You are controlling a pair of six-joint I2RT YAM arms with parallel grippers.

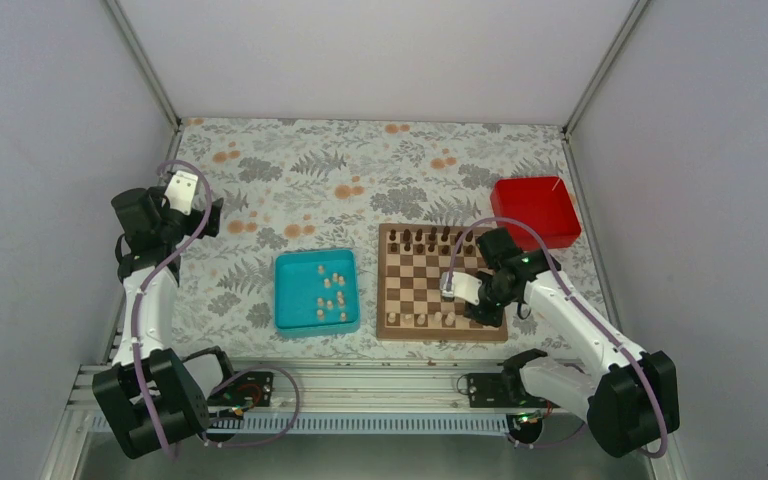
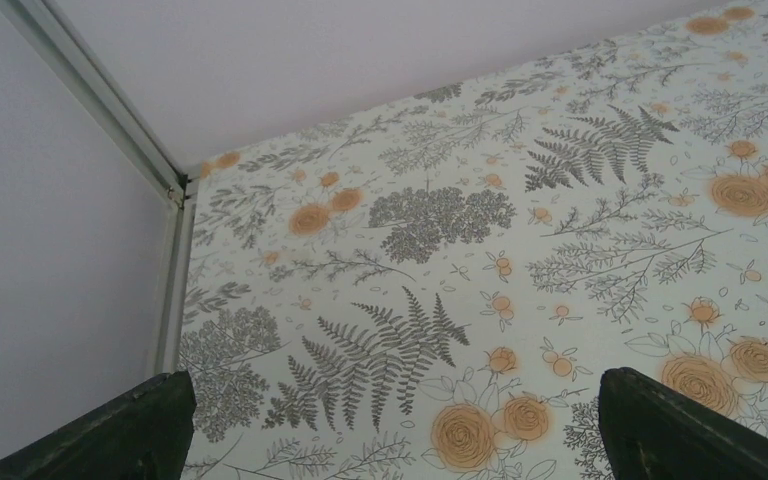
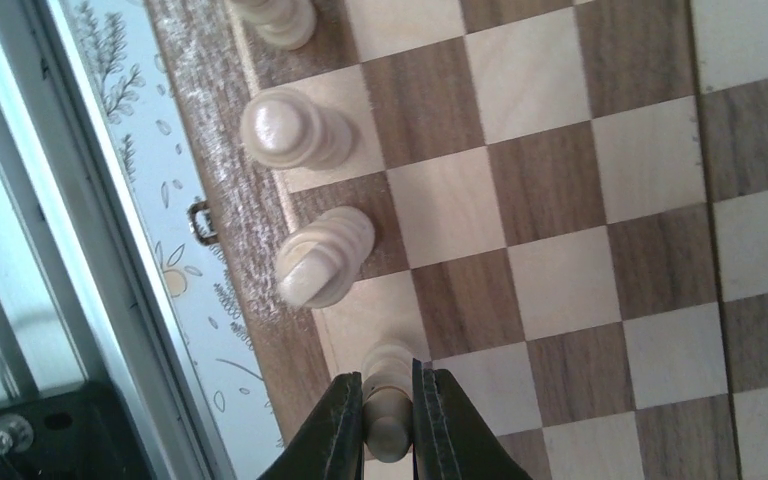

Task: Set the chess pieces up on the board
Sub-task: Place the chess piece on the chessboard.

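We see the right gripper (image 3: 388, 395) clamped on a pale chess piece (image 3: 390, 362) at the board's (image 3: 560, 200) edge row; several other pale pieces (image 3: 325, 255) stand along that row.

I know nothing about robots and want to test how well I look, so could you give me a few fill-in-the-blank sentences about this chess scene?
1. Pale or dark? The right tool is shut on a ____ chess piece at the board's near edge.
2. The left tool hangs ____, holding nothing, above the flowered cloth.
3. The loose pale pieces lie in the ____ tray.
4. The box by the board's far right corner is ____.
Missing words: pale; open; teal; red.
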